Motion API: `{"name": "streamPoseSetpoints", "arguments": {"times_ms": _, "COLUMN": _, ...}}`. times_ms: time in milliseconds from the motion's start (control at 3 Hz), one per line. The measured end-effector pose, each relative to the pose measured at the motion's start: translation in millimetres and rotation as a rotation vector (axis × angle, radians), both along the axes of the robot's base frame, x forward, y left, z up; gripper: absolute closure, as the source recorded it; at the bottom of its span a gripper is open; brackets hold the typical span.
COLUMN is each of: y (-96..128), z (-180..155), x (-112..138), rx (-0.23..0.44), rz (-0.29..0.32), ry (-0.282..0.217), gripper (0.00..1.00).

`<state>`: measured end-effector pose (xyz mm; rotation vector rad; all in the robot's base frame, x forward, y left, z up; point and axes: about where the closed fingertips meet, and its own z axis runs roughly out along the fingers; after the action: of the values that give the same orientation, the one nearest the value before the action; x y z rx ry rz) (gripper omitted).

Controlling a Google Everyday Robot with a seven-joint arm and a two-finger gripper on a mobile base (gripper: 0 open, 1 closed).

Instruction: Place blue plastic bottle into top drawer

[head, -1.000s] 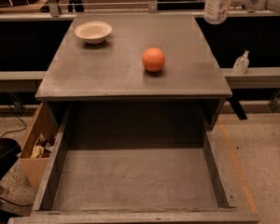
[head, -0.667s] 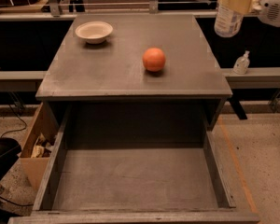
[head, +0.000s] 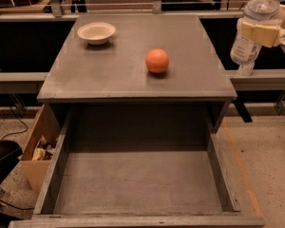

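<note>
Camera view: the gripper hangs in the air past the right edge of the table, its tan fingers clasped around the middle of the blue plastic bottle, which tilts slightly, cap above them. The top drawer lies open, below and left of the fingers. The bottle looks light, thin-walled and slick; a mid-body hold suits it

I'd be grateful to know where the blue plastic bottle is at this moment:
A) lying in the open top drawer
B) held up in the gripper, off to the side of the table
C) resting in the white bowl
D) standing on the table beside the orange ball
B: the gripper is shut around the blue plastic bottle, in the air beyond the table edge at the view's upper right, not yet in the open top drawer.
</note>
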<state>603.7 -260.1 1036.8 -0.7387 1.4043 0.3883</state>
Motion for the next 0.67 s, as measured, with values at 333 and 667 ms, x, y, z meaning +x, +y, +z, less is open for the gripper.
{"name": "streamPoseSetpoints", "arguments": {"times_ms": 333, "y": 0.1, "z": 0.0, "x": 0.0, "rx": 0.000, "rz": 0.000, "ry": 0.000, "gripper": 1.00}}
{"name": "streamPoseSetpoints", "arguments": {"times_ms": 667, "y": 7.2, "z": -14.4, "x": -7.7, "rx": 0.027, "rz": 0.025, "ry": 0.011, "gripper": 1.00}}
